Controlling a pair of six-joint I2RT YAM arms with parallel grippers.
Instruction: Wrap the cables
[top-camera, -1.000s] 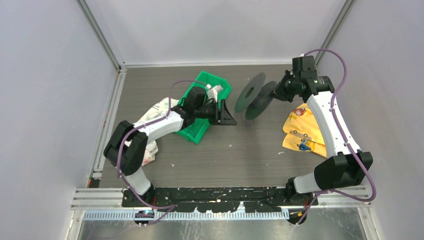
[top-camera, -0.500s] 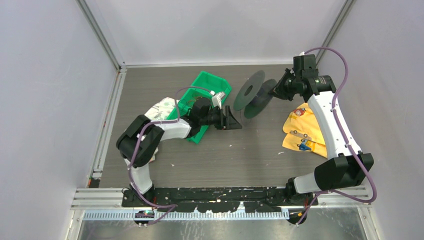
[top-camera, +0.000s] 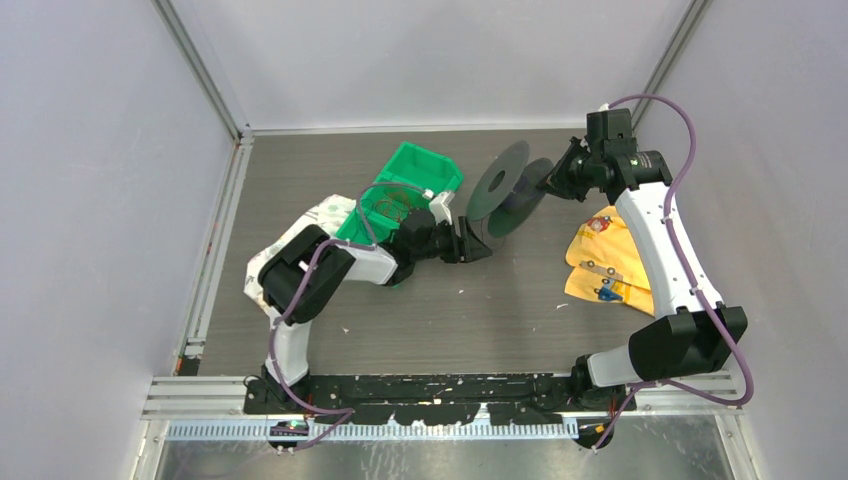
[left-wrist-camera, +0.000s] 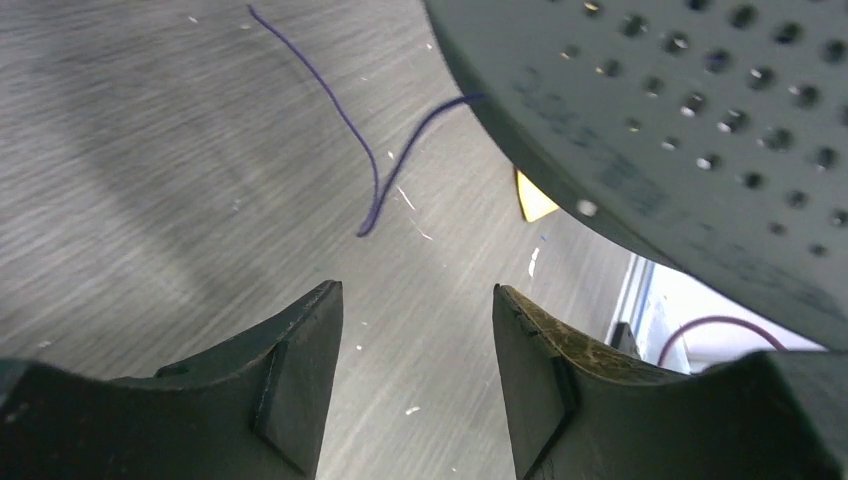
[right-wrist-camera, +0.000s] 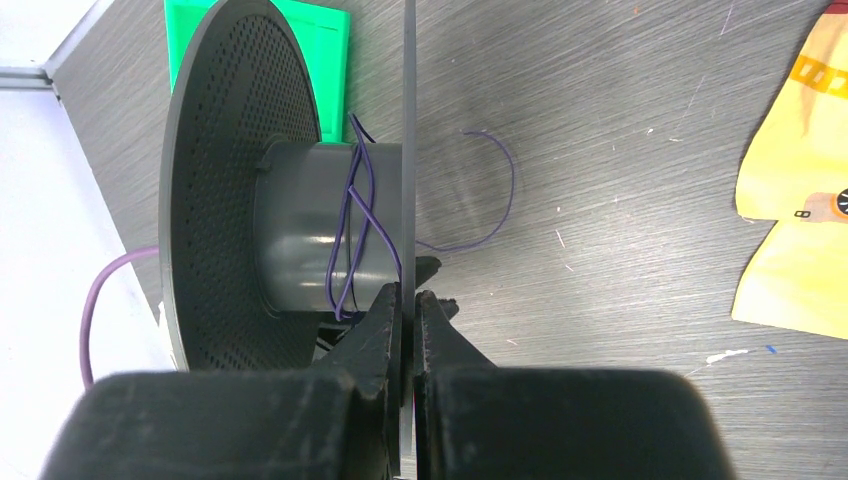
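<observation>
My left arm has swung away from the green bin (top-camera: 420, 165) and carried my left gripper (top-camera: 478, 243) over to the spool (top-camera: 505, 185). It now sits just beside the near flange. Its jaws have also spread a little wider on the way. I take that to mean the fetching is over and I am lining up to catch the loose end for the next turn.

That left hand is spread and empty. In its wrist view there is only bare table (left-wrist-camera: 150, 150) between my fingers (left-wrist-camera: 300, 370), and neither pad touches anything. Just ahead of the fingertips hangs the cable (left-wrist-camera: 375, 190), a very thin dark purple wire. It dips in a slack V above the tabletop, then rises to the right and disappears under the perforated flange that hangs over that side of my hand. The wire is near my fingertips but clear of them.

My right gripper (right-wrist-camera: 408, 290) has not moved. Its jaws are pressed together on the rim of the spool's thin flange, holding the spool tilted up off the table. Just left of those fingers a few loose turns of the wire cross the grey hub (right-wrist-camera: 300, 235). To the right of the flange a free tail curls out over the table.

So the wrapping has started but is far from done.
</observation>
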